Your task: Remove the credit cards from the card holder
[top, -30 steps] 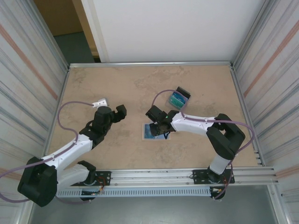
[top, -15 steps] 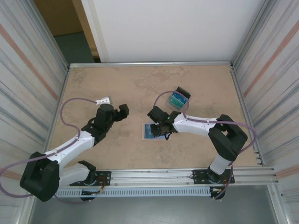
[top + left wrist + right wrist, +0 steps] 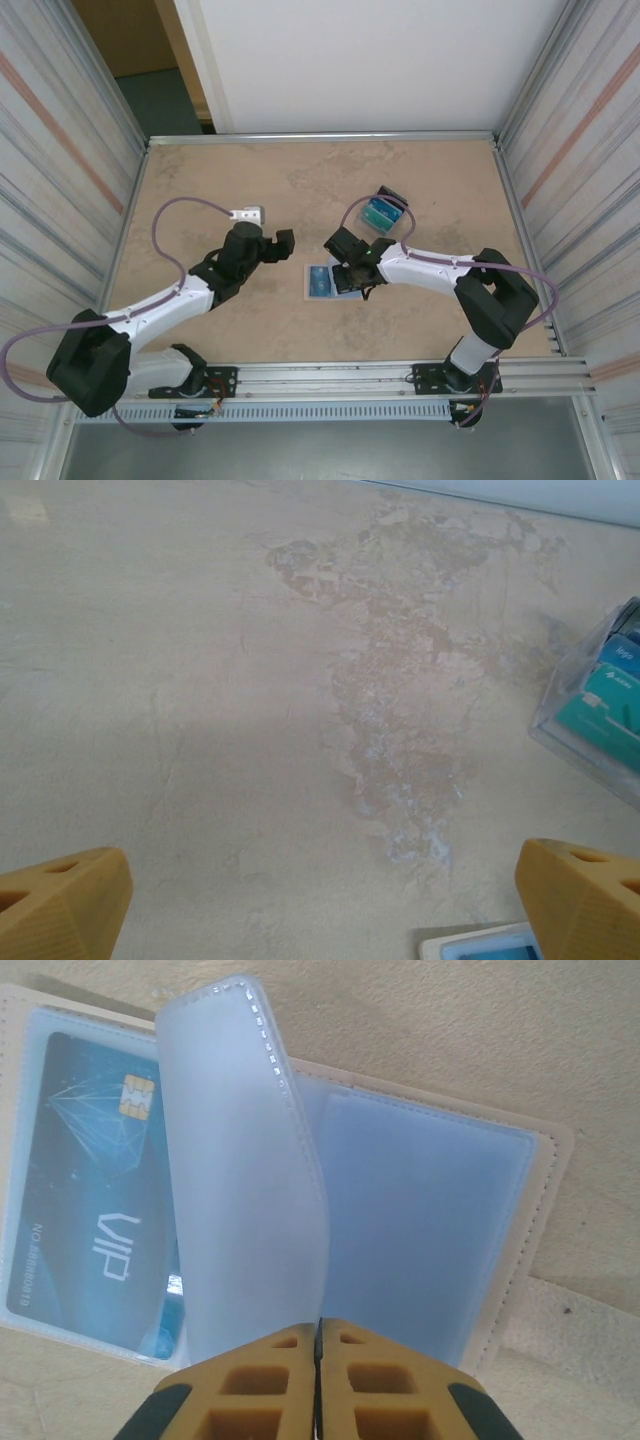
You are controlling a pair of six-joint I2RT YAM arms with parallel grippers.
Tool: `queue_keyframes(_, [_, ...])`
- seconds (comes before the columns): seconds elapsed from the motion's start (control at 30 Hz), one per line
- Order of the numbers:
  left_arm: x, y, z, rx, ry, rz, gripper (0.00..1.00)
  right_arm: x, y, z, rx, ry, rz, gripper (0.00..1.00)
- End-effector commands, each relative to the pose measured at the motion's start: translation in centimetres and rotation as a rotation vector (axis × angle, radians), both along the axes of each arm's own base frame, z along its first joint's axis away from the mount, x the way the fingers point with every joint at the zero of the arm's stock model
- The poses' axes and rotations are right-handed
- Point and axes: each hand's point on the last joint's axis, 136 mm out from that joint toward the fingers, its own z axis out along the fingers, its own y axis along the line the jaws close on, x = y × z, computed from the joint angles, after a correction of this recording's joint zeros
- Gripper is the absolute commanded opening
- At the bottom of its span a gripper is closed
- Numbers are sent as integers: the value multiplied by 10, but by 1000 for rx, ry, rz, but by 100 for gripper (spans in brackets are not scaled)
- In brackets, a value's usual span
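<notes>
The card holder (image 3: 318, 283) lies open on the table, tan-edged with pale blue inner panels (image 3: 420, 1230). My right gripper (image 3: 318, 1325) is shut on the lower edge of its middle translucent flap (image 3: 250, 1160), which stands lifted and curled. A dark teal credit card (image 3: 90, 1200) marked VIP with a gold chip sits in the left pocket. From above, the right gripper (image 3: 352, 277) is over the holder's right half. My left gripper (image 3: 272, 232) hovers open to the holder's left, its fingers (image 3: 60, 900) wide apart over bare table; the holder's corner (image 3: 480, 942) shows between them at the bottom.
A clear plastic tray (image 3: 383, 211) of teal and blue cards stands behind the holder, also at the right of the left wrist view as the tray (image 3: 600, 710). Metal walls close in the table left and right, and a rail runs along its near edge.
The right gripper has closed on the holder's flap. The left arm has swung right and forward, closer to the card holder.
</notes>
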Motion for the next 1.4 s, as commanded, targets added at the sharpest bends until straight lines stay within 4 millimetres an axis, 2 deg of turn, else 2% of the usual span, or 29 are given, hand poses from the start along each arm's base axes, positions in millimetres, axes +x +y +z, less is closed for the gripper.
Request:
queue_keyframes(0.0, [6,-2,9,25,-29,4,99,-1,-8,7,-2,-10,-34,6])
queue_keyframes(0.23, [4,-13,-3,107,-11,-46,99,0,-27,9,-77,-30,-74,8])
queue_keyframes(0.47, [0,-31,-14,171,14,-122,99,0,-33,7,-97,-22,-94,10])
queue_keyframes(0.73, [-12,-41,-34,215,79,-185,99,1,-46,10,-130,-37,-130,17])
queue_keyframes(0.97, [-27,-46,-52,261,129,-213,99,5,-53,19,-116,-45,-149,14])
queue_keyframes(1.13, [-37,-51,-68,277,168,-229,99,11,-43,36,2,-58,-134,14])
queue_keyframes(1.3, [-42,-53,-85,281,200,-230,99,13,-8,51,242,-22,-72,14])
queue_keyframes(1.37, [-43,-55,-90,286,208,-234,99,13,4,55,306,-4,-46,11])
